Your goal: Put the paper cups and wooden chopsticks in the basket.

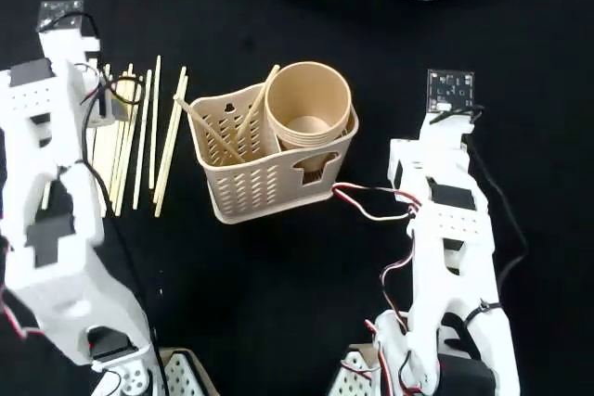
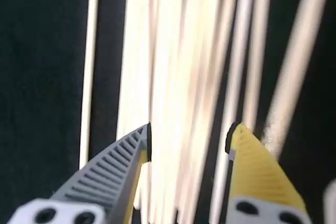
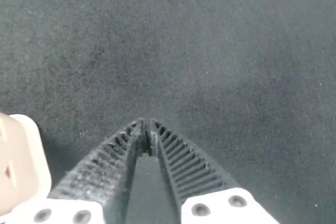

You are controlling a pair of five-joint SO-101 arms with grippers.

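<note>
Step in hand: gathering loose chopsticks (image 1: 139, 136). The paper cups (image 1: 308, 104) already sit nested in the basket (image 1: 251, 187), with two sticks beside them.
Loose chopsticks: a row on the table (image 1: 278, 303), near the basket but apart from it.
Left claw (image 2: 190, 132): wide open, holding nothing, its tips straddling several sticks.
Next move, likely: close on several, lift, carry to the basket.
Right claw (image 3: 146, 127): closed tight, holding nothing.
</note>
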